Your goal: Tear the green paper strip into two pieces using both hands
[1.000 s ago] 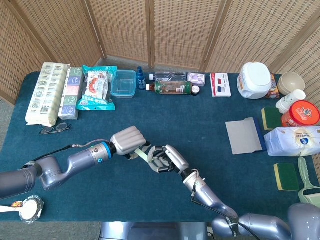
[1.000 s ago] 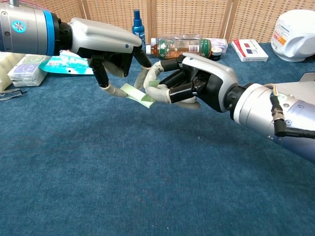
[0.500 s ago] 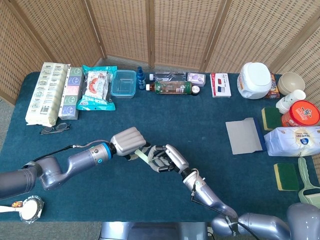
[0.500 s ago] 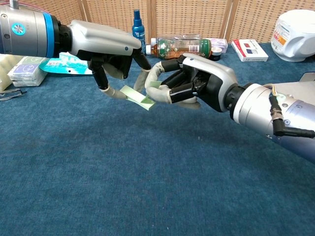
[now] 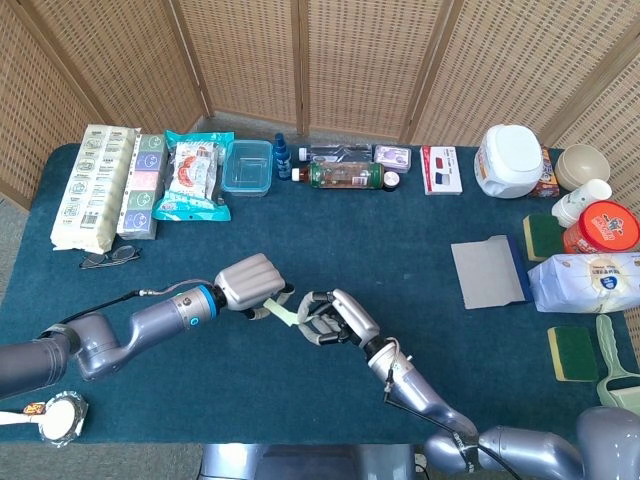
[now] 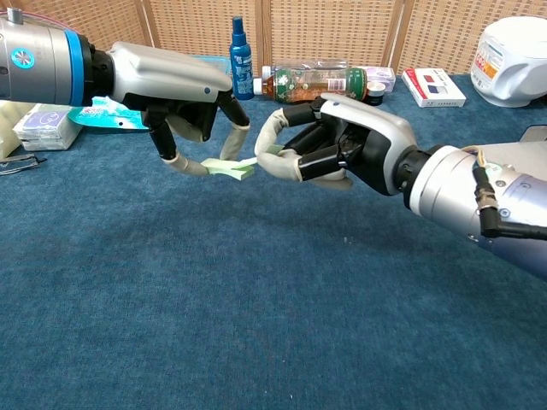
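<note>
Fingers of my left hand (image 6: 184, 120) pinch green paper strip (image 6: 229, 167) above blue counter (image 6: 214, 307); right hand (image 6: 329, 145) faces it w/ fingers curled, thumb and finger nipping strip's other end.

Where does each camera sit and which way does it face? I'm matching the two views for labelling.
Head view: high above the table's near edge, looking steeply down on the blue table; both arms, the left hand and right hand meet at the green paper strip.
Chest view: well above the table, looking down at a slant towards the far screen; left hand and right hand fill it, pinching the strip.
Shared: both hands, strip, bottles at the back.
</note>
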Action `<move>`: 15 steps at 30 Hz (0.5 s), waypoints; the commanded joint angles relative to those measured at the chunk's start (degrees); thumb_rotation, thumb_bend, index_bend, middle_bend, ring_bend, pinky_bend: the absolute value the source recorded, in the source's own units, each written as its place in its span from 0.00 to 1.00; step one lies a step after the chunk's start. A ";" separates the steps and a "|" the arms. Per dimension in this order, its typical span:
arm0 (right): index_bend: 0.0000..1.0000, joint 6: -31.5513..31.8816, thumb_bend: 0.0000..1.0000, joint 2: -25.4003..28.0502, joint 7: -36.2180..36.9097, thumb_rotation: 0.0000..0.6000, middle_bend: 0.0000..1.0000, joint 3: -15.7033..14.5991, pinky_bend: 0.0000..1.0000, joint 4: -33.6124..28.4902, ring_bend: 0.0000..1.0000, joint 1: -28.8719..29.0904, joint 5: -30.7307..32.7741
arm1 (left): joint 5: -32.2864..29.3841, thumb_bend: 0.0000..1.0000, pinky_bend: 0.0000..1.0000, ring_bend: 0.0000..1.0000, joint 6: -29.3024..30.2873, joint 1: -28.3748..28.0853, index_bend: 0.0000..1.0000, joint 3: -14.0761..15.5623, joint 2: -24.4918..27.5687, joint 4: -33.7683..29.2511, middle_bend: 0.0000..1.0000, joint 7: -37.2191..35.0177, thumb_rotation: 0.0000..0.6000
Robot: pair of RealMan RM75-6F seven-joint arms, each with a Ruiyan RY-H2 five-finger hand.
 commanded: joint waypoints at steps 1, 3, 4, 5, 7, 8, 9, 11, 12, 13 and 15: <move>0.77 0.00 0.43 0.12 0.04 1.00 0.96 -0.05 0.99 -0.09 1.00 -0.08 0.00 | -0.02 0.41 1.00 1.00 0.03 0.20 0.69 0.20 -0.11 0.25 1.00 -0.17 1.00; 0.77 -0.01 0.43 0.21 0.07 1.00 0.96 -0.09 0.99 -0.13 1.00 -0.13 0.01 | -0.03 0.41 1.00 1.00 0.13 0.37 0.69 0.33 -0.20 0.42 1.00 -0.33 1.00; 0.77 0.01 0.43 0.26 0.15 1.00 0.96 -0.10 0.99 -0.16 1.00 -0.18 0.03 | -0.03 0.41 1.00 1.00 0.16 0.47 0.69 0.44 -0.23 0.51 1.00 -0.42 1.00; 0.77 0.01 0.43 0.29 0.19 1.00 0.96 -0.11 0.99 -0.17 1.00 -0.21 0.03 | -0.01 0.41 1.00 1.00 0.18 0.52 0.69 0.49 -0.25 0.57 1.00 -0.46 1.00; 0.77 0.00 0.43 0.42 0.28 1.00 0.96 -0.17 0.99 -0.16 1.00 -0.30 0.07 | 0.02 0.41 1.00 1.00 0.15 0.72 0.69 0.78 -0.27 0.77 1.00 -0.59 1.00; 0.77 0.01 0.43 0.51 0.36 1.00 0.96 -0.19 0.99 -0.20 1.00 -0.36 0.08 | 0.02 0.41 1.00 1.00 0.17 0.89 0.69 0.97 -0.27 0.91 1.00 -0.73 1.00; 0.77 0.03 0.43 0.58 0.36 1.00 0.96 -0.22 0.99 -0.19 1.00 -0.42 0.09 | 0.01 0.41 1.00 1.00 0.27 1.04 0.69 1.08 -0.26 1.00 1.00 -0.86 1.00; 0.77 0.02 0.43 0.75 0.38 1.00 0.96 -0.28 0.99 -0.21 1.00 -0.51 0.12 | -0.03 0.41 1.00 1.00 0.42 1.39 0.69 1.35 -0.20 1.20 1.00 -1.15 1.00; 0.77 0.01 0.43 0.85 0.41 1.00 0.96 -0.28 0.99 -0.23 1.00 -0.56 0.17 | 0.00 0.41 1.00 1.00 0.53 1.59 0.69 1.52 -0.15 1.34 1.00 -1.31 1.00; 0.77 -0.01 0.43 0.93 0.41 1.00 0.96 -0.30 0.99 -0.24 1.00 -0.59 0.19 | 0.00 0.41 1.00 1.00 0.59 1.74 0.69 1.65 -0.11 1.45 1.00 -1.38 1.00; 0.77 0.01 0.43 1.22 0.43 1.00 0.97 -0.37 0.99 -0.27 1.00 -0.76 0.26 | -0.05 0.41 1.00 1.00 0.98 2.38 0.69 2.10 0.11 1.88 1.00 -1.75 1.00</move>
